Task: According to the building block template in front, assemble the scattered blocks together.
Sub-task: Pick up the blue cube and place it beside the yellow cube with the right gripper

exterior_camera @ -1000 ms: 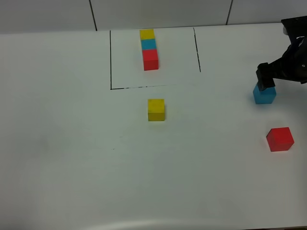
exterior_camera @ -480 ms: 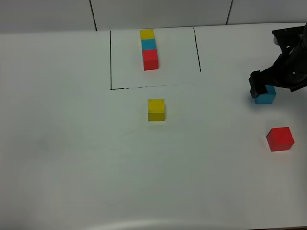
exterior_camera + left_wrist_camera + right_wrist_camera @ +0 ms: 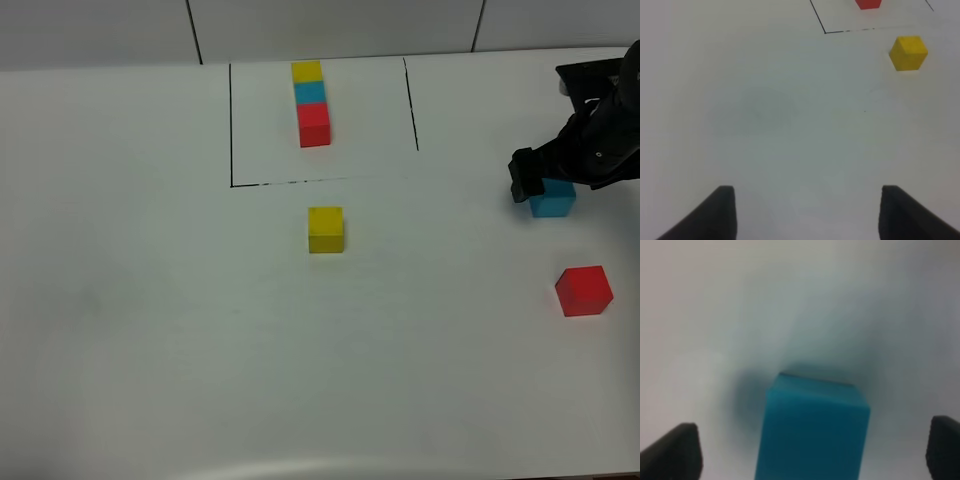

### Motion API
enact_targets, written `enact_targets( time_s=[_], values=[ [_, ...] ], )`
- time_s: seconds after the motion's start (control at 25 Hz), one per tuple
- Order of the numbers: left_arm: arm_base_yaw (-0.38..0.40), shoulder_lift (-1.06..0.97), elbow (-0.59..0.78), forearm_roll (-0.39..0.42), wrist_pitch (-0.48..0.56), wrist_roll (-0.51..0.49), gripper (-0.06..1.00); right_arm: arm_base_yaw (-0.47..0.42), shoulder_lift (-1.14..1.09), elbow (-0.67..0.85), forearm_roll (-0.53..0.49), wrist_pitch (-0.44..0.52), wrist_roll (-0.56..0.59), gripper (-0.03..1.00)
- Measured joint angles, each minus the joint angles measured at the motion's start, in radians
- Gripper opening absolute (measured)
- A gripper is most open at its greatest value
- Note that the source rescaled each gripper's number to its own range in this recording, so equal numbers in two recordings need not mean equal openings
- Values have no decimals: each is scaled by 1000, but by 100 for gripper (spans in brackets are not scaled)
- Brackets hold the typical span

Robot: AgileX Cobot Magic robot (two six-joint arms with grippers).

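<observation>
The building block template [image 3: 311, 103] is a yellow, cyan-blue and red row inside a thin black outline at the back middle. Its red end shows in the left wrist view [image 3: 868, 4]. The loose yellow cube [image 3: 325, 229] sits just in front of the outline and shows in the left wrist view [image 3: 908, 52]. The loose cyan-blue cube [image 3: 553, 200] is at the far right, the loose red cube [image 3: 584, 290] nearer the front. My right gripper [image 3: 545, 184] is low over the cyan-blue cube, open, with the cube [image 3: 812, 420] between its fingertips. My left gripper [image 3: 807, 215] is open and empty above bare table.
The white table [image 3: 150, 300] is edged by a wall at the back. The black outline [image 3: 840, 31] shows in the left wrist view. The right arm [image 3: 605, 130] reaches in from the right edge.
My right gripper has shifted a little to the left and settled around the cyan-blue cube. The cubes have stayed in place.
</observation>
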Motion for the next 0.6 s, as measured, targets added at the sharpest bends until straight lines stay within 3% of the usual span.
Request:
enact_targets(
  time_s=[0.16,0.28,0.44,0.6],
  values=[
    [0,0,0,0,0,0,32,0,16,-7,6,7,1,70],
    [0,0,0,0,0,0,32,0,16,-8,7,8,11,50],
    [0,0,0,0,0,0,32,0,16,-8,-13,18,23,0],
    [0,0,0,0,0,0,32,0,16,-11,-55,31,23,2]
  ],
)
